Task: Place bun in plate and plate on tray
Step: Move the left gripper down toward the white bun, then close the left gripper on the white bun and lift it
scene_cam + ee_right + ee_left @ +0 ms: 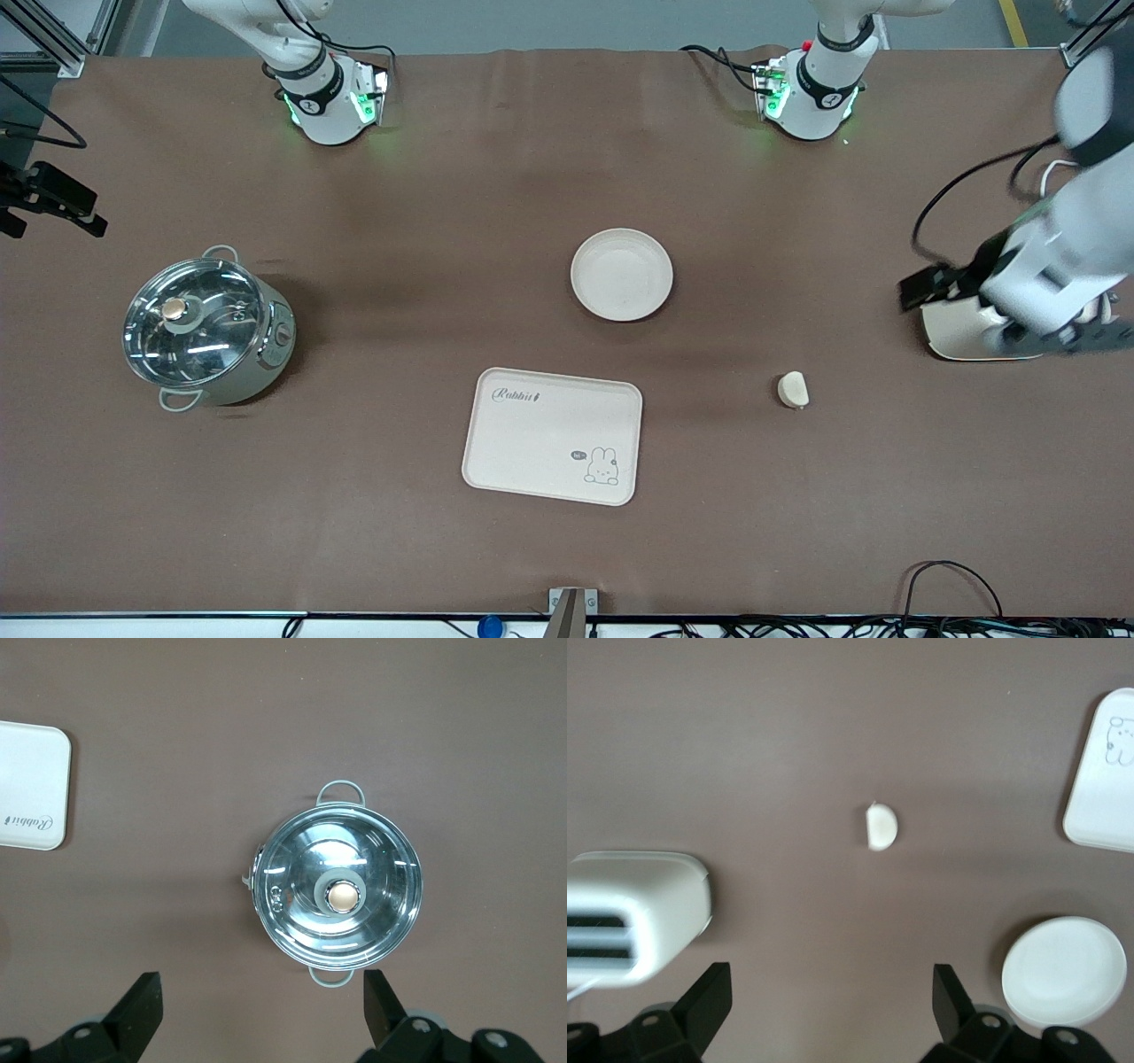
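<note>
The bun [793, 388] lies alone on the brown cloth, toward the left arm's end of the table; it also shows in the left wrist view [881, 827]. The round plate [622, 273] is empty at mid-table and shows in the left wrist view [1063, 970]. The tray [553, 435] with the rabbit drawing lies nearer to the front camera than the plate, and shows in both wrist views [1103, 788] [31, 784]. My left gripper [1054, 335] [833, 988] is open and empty, up over a white appliance. My right gripper [261, 992] is open and empty, high beside the pot.
A steel pot with a glass lid [208, 328] [337, 895] stands toward the right arm's end of the table. A white appliance [961, 335] [633, 912] sits at the left arm's end, beside the bun. Cables run along the table's near edge.
</note>
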`<state>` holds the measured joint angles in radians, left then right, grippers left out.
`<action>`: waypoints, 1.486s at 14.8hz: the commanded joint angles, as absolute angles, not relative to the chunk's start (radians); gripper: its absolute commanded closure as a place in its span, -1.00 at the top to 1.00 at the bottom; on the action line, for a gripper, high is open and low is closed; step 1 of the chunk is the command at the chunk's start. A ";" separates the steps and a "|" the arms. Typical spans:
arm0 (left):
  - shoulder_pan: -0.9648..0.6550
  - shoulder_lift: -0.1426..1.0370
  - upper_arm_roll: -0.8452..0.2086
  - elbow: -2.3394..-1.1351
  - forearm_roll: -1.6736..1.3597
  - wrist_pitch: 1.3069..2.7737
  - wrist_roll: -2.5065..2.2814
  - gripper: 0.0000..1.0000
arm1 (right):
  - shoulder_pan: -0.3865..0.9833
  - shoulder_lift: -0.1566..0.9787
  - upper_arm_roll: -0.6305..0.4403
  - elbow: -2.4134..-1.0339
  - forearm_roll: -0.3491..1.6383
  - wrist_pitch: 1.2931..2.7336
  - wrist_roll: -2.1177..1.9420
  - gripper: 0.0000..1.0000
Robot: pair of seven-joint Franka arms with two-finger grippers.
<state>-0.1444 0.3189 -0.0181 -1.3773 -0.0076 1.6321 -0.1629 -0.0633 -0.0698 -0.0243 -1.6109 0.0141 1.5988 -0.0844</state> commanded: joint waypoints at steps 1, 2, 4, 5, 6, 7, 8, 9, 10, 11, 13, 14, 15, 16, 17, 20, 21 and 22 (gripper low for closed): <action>-0.173 0.469 -0.029 -1.351 0.009 1.751 -0.208 1.00 | -0.072 -0.080 -0.018 -1.621 0.025 1.605 -0.080 1.00; -0.173 0.504 -0.031 -1.351 0.008 1.793 -0.209 1.00 | -0.072 -0.080 -0.018 -1.621 0.025 1.605 -0.080 1.00; -0.173 0.578 -0.029 -1.374 0.009 1.877 -0.210 1.00 | -0.072 -0.080 -0.018 -1.621 0.025 1.605 -0.080 1.00; -0.170 0.593 -0.031 -1.422 0.009 1.955 -0.210 1.00 | -0.072 -0.080 -0.018 -1.621 0.025 1.605 -0.080 1.00; -0.167 0.597 -0.031 -1.483 0.008 2.044 -0.209 1.00 | -0.072 -0.080 -0.018 -1.621 0.025 1.605 -0.080 1.00; -0.167 0.603 -0.029 -1.521 0.008 2.096 -0.209 1.00 | -0.072 -0.080 -0.020 -1.621 0.025 1.605 -0.080 1.00; -0.167 0.626 -0.029 -1.537 0.009 2.136 -0.209 1.00 | -0.072 -0.080 -0.018 -1.621 0.025 1.605 -0.080 1.00; -0.167 0.647 -0.029 -1.542 0.008 2.163 -0.209 1.00 | -0.072 -0.080 -0.020 -1.621 0.025 1.605 -0.080 1.00; -0.163 0.670 -0.031 -1.551 0.008 2.193 -0.209 1.00 | -0.072 -0.080 -0.018 -1.621 0.025 1.603 -0.080 1.00; -0.158 0.676 -0.034 -1.590 0.008 2.241 -0.209 1.00 | -0.072 -0.080 -0.018 -1.621 0.025 1.603 -0.080 1.00; -0.158 0.670 -0.035 -1.695 0.002 2.362 -0.207 1.00 | -0.072 -0.080 -0.018 -1.621 0.025 1.603 -0.080 1.00; -0.155 0.669 -0.035 -1.725 -0.002 2.390 -0.206 1.00 | -0.074 -0.080 -0.018 -1.621 0.025 1.603 -0.080 1.00; -0.156 0.666 -0.037 -1.747 -0.002 2.405 -0.206 1.00 | -0.074 -0.080 -0.018 -1.621 0.025 1.603 -0.080 1.00; -0.156 0.660 -0.049 -1.770 -0.006 2.410 -0.209 1.00 | -0.074 -0.080 -0.018 -1.621 0.025 1.603 -0.080 1.00; -0.155 0.646 -0.052 -1.790 -0.006 2.410 -0.209 1.00 | -0.074 -0.080 -0.020 -1.621 0.025 1.603 -0.080 1.00; -0.155 0.627 -0.052 -1.819 -0.006 2.414 -0.213 0.52 | -0.074 -0.080 -0.020 -1.621 0.025 1.603 -0.080 1.00; -0.153 0.627 -0.054 -1.819 -0.005 2.421 -0.207 0.19 | -0.074 -0.080 -0.020 -1.621 0.025 1.603 -0.080 1.00; -0.153 0.627 -0.052 -1.818 -0.005 2.421 -0.199 -0.04 | -0.074 -0.080 -0.020 -1.621 0.025 1.601 -0.080 1.00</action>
<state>-0.1626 0.6682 -0.0454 -1.7727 -0.0073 2.4005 -0.2025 -0.0634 -0.0698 -0.0246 -1.6110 0.0141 1.5988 -0.0844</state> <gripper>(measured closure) 0.278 0.000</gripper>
